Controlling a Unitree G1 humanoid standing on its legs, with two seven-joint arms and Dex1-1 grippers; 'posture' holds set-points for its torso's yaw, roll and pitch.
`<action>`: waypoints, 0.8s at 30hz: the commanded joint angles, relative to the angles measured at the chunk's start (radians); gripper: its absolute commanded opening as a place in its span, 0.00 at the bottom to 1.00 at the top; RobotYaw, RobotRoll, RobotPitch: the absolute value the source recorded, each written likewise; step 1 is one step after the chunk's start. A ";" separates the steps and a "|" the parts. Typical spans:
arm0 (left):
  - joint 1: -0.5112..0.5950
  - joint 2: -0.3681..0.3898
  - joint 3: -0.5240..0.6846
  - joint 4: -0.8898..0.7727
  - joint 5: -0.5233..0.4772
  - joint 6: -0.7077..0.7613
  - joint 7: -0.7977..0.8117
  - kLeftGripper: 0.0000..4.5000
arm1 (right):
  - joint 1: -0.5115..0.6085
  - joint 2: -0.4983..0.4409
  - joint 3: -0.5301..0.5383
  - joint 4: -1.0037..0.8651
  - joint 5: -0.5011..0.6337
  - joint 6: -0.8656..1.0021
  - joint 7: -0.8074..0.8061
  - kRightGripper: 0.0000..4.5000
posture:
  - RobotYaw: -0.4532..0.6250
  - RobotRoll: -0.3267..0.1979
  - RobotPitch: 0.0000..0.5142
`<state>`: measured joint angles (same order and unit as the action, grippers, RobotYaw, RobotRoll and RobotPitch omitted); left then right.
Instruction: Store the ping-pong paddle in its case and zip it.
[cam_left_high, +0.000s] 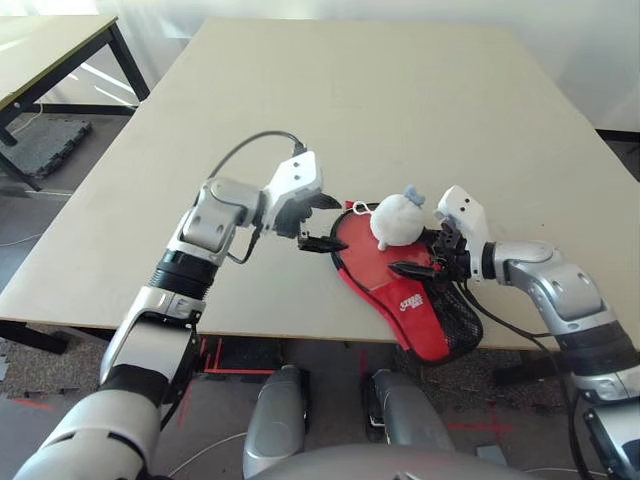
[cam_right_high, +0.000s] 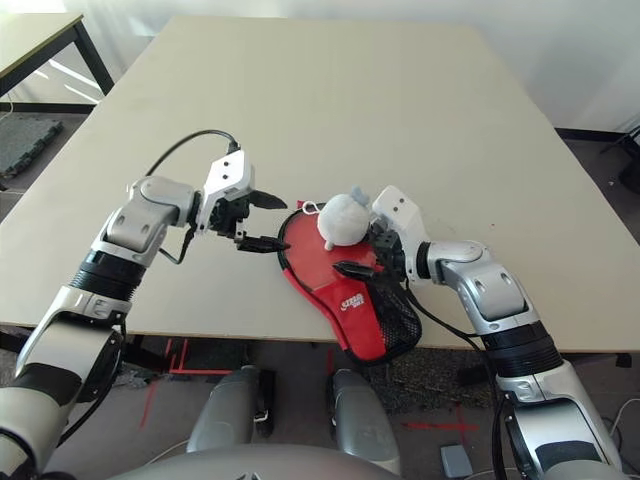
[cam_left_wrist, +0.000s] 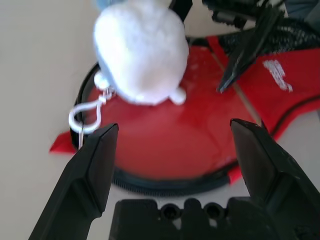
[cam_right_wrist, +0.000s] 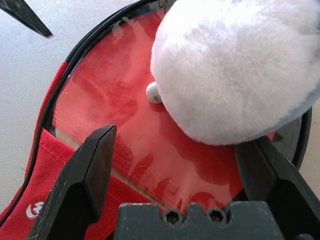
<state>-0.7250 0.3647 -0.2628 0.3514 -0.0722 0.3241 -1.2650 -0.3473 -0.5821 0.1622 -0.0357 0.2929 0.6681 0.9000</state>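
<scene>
The red case (cam_left_high: 425, 315) lies open at the table's front edge, its narrow mesh end hanging over the edge. Inside it the ping-pong paddle (cam_left_high: 362, 258) shows its round red face (cam_right_wrist: 110, 95); the handle is hidden in the case. A white plush pouch (cam_left_high: 397, 220) rests on the paddle face. My left gripper (cam_left_high: 323, 222) is open just left of the case's black zipper rim (cam_left_wrist: 150, 182), holding nothing. My right gripper (cam_left_high: 425, 252) is open at the case's right side, beside the pouch (cam_right_wrist: 235, 65), with nothing between its fingers.
The beige table (cam_left_high: 400, 100) stretches far behind the case. A white cord loop (cam_left_wrist: 82, 117) from the pouch lies by the case rim. A second table (cam_left_high: 50, 50) stands at the back left, across a gap of floor.
</scene>
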 joint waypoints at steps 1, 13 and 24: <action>0.010 -0.008 -0.053 0.076 0.037 -0.061 0.015 0.99 | 0.020 -0.010 0.026 0.017 -0.008 0.023 0.011 1.00 | 0.46 0.62 0.18; -0.020 -0.059 -0.125 0.278 0.106 -0.179 0.059 0.99 | 0.053 -0.117 -0.120 -0.068 0.103 0.081 0.066 1.00 | 0.44 0.62 0.20; -0.032 -0.094 -0.121 0.295 0.096 -0.179 0.057 0.99 | -0.111 -0.106 -0.289 -0.039 0.236 0.147 -0.004 1.00 | 0.43 0.62 0.19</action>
<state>-0.7654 0.2774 -0.3625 0.6214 0.0004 0.1323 -1.2096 -0.4439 -0.7155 -0.1564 -0.0843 0.5254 0.8093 0.9222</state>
